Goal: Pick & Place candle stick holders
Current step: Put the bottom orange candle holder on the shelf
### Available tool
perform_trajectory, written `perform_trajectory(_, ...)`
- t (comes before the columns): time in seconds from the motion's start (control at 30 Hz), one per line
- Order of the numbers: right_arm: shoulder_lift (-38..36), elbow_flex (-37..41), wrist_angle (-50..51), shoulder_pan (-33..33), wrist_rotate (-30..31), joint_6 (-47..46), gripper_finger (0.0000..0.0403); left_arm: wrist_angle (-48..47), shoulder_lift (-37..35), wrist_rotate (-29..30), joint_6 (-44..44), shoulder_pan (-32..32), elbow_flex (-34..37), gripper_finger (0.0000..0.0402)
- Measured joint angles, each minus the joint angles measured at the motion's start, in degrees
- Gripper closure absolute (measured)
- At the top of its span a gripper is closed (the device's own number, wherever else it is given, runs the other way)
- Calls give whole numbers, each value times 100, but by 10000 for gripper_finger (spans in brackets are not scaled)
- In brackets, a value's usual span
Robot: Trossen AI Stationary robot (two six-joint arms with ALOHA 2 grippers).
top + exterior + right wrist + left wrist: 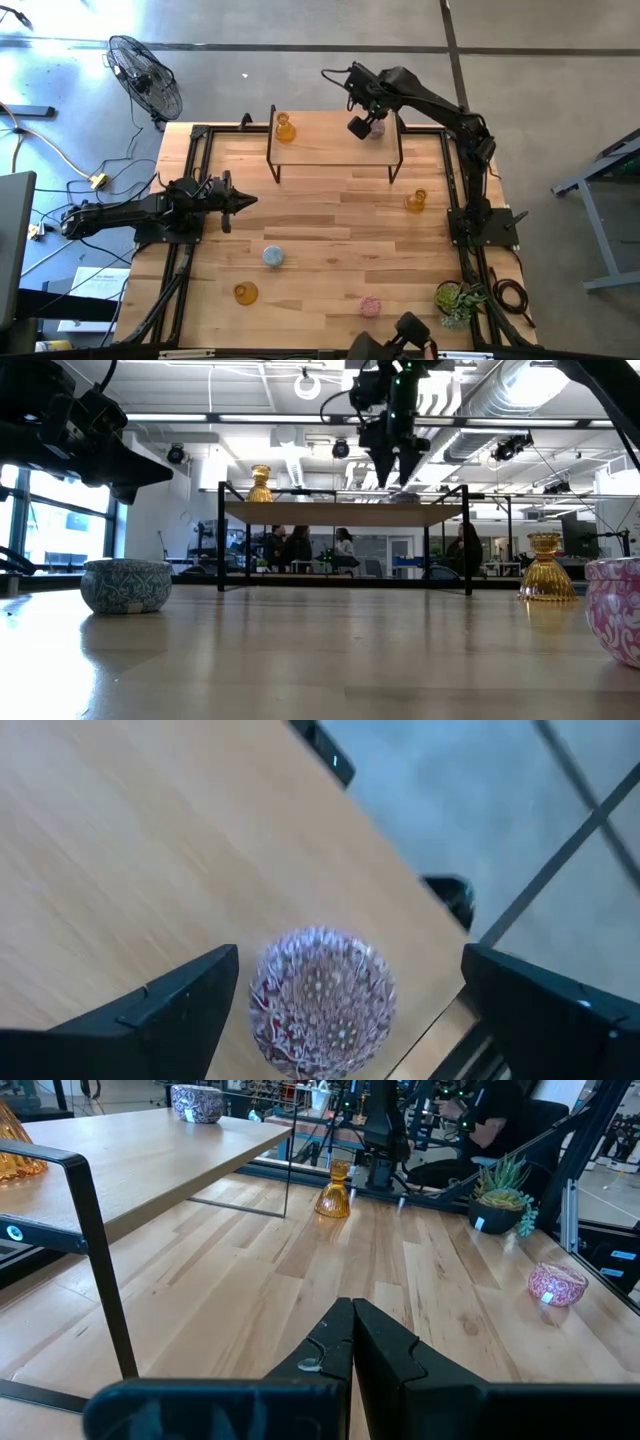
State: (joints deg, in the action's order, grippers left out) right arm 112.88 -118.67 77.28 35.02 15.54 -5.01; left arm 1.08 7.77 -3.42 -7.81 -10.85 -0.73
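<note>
A pink candle stick holder [320, 1000] stands on its base near the right far corner of a raised wooden shelf [330, 145] at the table's far side. My right gripper [360, 126] hangs open above it, pointing steeply down; its fingers stand wide on either side of the holder without touching it. An amber holder [283, 127] stands at the shelf's left end. On the table lie another amber holder [416, 201], a pale blue one [273, 256], a third amber one [246, 293] and a pink one [371, 305]. My left gripper [240, 200] waits shut and level at the table's left.
The shelf rests on thin black legs [272, 160] with room beneath it. A green potted plant [458, 298] stands at the near right corner. Black rails [190, 190] run along the table's edges. People sit in the room beyond the table.
</note>
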Motion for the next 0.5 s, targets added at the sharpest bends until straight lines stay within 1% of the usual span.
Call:
perform_trajectory(0.27,-4,-838,-167,-236,661,10,25,0,0,0,0,1,0,399)
perform_trajectory(0.4,-7,-1195,-168,-519,652,-41,25,-1,-2,0,1,0,0,399)
perform_trajectory(0.5,-7,-1346,-131,-884,652,-89,25,0,-2,0,0,2,0,399)
